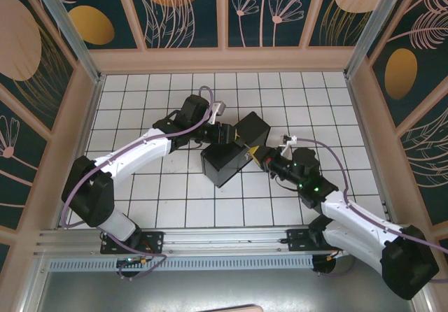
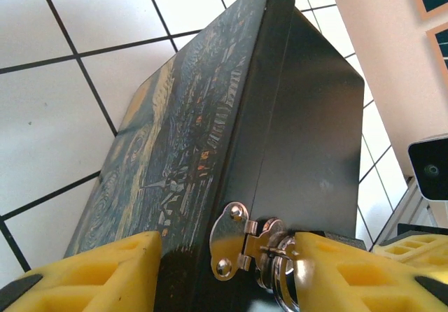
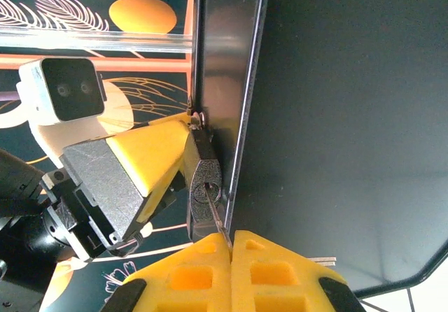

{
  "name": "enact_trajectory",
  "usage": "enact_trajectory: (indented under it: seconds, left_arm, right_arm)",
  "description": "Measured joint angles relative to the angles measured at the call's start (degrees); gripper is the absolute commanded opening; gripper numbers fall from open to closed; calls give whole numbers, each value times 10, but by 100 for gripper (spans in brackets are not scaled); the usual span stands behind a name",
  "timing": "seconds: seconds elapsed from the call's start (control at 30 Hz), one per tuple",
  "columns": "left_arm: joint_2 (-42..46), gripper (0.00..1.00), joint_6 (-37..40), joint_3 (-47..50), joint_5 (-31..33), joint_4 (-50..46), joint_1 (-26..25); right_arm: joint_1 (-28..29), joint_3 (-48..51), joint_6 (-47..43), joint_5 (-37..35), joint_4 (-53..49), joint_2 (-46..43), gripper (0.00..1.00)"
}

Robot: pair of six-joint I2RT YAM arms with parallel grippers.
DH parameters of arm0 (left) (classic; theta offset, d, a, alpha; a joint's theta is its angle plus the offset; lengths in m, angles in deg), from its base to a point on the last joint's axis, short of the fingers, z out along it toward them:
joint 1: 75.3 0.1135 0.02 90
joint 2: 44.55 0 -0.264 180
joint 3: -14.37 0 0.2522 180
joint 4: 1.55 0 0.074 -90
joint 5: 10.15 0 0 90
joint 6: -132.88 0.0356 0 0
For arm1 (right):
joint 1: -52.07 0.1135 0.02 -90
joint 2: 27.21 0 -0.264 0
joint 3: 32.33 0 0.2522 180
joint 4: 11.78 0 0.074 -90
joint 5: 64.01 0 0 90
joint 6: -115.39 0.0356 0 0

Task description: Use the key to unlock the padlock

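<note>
Clamped across the hasp edge of the box (image 2: 196, 130) with the left gripper (image 2: 227, 259): one finger on the painted lid, the other against the padlock (image 3: 203, 186). Pinched shut on the thin key (image 3: 215, 213) with the right gripper (image 3: 231, 236), blade just ahead of the fingertips at the keyhole. Tight there, with box wall immediately right of the lock. Open tiled table (image 1: 140, 186) behind the box in the left wrist view, wooden walls (image 1: 217, 60) well apart. Two grippers, one box, one padlock, one key.
</note>
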Motion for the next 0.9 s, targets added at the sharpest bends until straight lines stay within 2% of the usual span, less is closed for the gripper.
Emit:
enact_trajectory:
  seconds: [0.17,0.3,0.57,0.9]
  left_arm:
    - [0,49,5,0,13,1,0]
    - [-2,53,15,-7,11,-8,0]
    - [-20,62,43,-42,-30,-45,3]
    - [-54,63,51,-91,-61,-67,26]
  right_arm:
    - [-2,-19,-13,1,-10,17,0]
    - [-20,-22,-28,23,-19,16,0]
    - [-82,-60,-84,95,-76,16,0]
    - [-90,-93,-128,146,-99,58,0]
